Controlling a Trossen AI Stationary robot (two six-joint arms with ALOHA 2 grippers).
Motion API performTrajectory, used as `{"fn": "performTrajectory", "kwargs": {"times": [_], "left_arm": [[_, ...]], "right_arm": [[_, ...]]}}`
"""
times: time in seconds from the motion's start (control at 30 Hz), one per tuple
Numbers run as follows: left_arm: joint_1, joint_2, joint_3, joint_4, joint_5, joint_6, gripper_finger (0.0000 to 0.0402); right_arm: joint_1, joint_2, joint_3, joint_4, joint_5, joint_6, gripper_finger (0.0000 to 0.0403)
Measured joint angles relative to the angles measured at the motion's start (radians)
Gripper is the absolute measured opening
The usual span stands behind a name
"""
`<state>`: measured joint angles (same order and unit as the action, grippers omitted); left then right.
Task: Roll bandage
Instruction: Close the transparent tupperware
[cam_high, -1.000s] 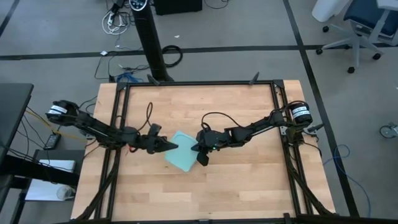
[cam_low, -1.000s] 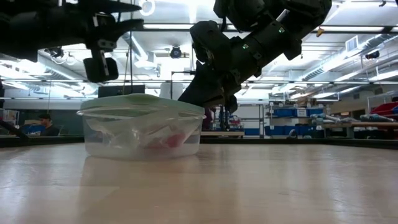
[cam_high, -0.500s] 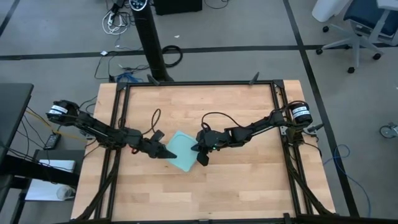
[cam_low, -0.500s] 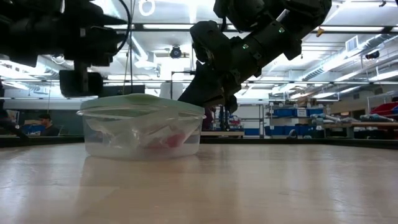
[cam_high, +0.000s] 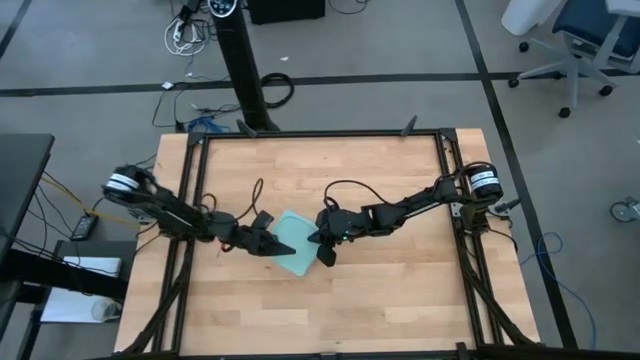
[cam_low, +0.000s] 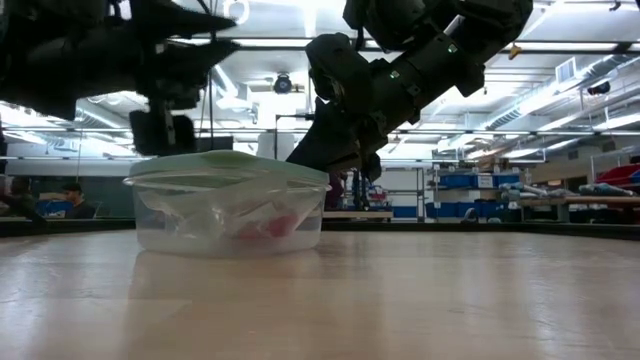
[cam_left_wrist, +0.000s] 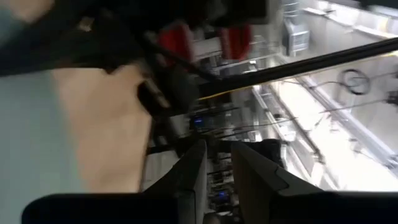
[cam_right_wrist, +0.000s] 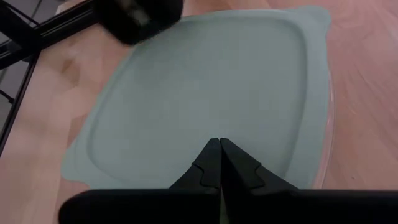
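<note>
A clear container (cam_low: 228, 215) with a light-blue lid (cam_high: 293, 243) stands on the wooden table. Through its wall I see a crinkled plastic bag and a bit of the red bandage (cam_low: 281, 225) lying inside. My right gripper (cam_high: 318, 238) is shut at the lid's right edge; it also shows in the low view (cam_low: 312, 158) and in its wrist view (cam_right_wrist: 219, 143). My left gripper (cam_high: 280, 246) is at the lid's left edge, just above it in the low view (cam_low: 165, 135). Its fingers (cam_left_wrist: 219, 155) stand a narrow gap apart and hold nothing. My left gripper hangs at the lid's left edge, but it does not touch the lid. My right gripper has its shut fingertips on the lid's top (cam_right_wrist: 219, 132), near the right edge. The fingers slant down from the table's right side. The container stands flat on the table.
A black frame (cam_high: 320, 133) runs around the table's edges. Bare wood lies on the near side of the container (cam_high: 330, 310) and on the far side (cam_high: 320, 170). A person (cam_low: 72, 200) sits far off in the room behind.
My left arm has swung its base end toward the table. Its gripper has turned about its own axis and shifted a little toward the near edge, staying at the lid's left edge. The container and my right gripper have kept still.
</note>
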<state>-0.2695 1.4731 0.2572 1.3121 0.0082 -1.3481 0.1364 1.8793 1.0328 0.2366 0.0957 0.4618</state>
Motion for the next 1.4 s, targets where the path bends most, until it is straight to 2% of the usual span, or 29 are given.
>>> {"fn": "performTrajectory", "kwargs": {"times": [0.13, 0.33, 0.6, 0.83, 0.9, 0.97, 1.03, 1.1, 1.23, 1.4], "left_arm": [[-0.007, 0.144, 0.017, 0.254, -0.016, -0.017, 0.0078], [-0.017, 0.150, -0.007, 0.254, -0.073, -0.023, 0.0078], [-0.040, 0.072, -0.036, 0.259, -0.113, -0.124, 0.0078], [-0.041, -0.014, -0.035, 0.258, -0.120, -0.071, 0.0078], [-0.044, -0.011, -0.035, 0.219, -0.114, -0.071, 0.0078], [-0.053, 0.003, -0.034, 0.071, -0.117, -0.083, 0.0078], [-0.058, 0.030, -0.031, -0.065, -0.122, -0.166, 0.0078], [-0.058, 0.060, -0.048, 0.001, -0.119, -0.204, 0.0078], [-0.047, 0.090, -0.068, 0.197, -0.120, -0.179, 0.0078], [-0.047, 0.042, -0.035, 0.243, -0.082, -0.109, 0.0078]], "right_arm": [[0.000, 0.000, 0.000, 0.000, -0.002, -0.001, 0.0000], [0.001, 0.000, 0.000, 0.002, -0.007, -0.001, 0.0000], [0.001, 0.000, 0.000, 0.001, -0.008, 0.001, 0.0000], [0.001, 0.000, 0.000, 0.001, -0.010, 0.002, 0.0000], [0.001, 0.000, 0.000, 0.002, -0.011, 0.002, 0.0000], [0.001, 0.000, 0.000, 0.003, -0.011, 0.006, 0.0000], [0.002, 0.000, 0.001, 0.005, -0.018, 0.008, 0.0000], [0.004, 0.001, 0.000, 0.008, -0.018, 0.008, 0.0000], [0.006, 0.001, 0.000, 0.009, -0.019, 0.008, 0.0000], [0.006, 0.001, 0.000, 0.010, -0.018, 0.010, 0.0000]]}}
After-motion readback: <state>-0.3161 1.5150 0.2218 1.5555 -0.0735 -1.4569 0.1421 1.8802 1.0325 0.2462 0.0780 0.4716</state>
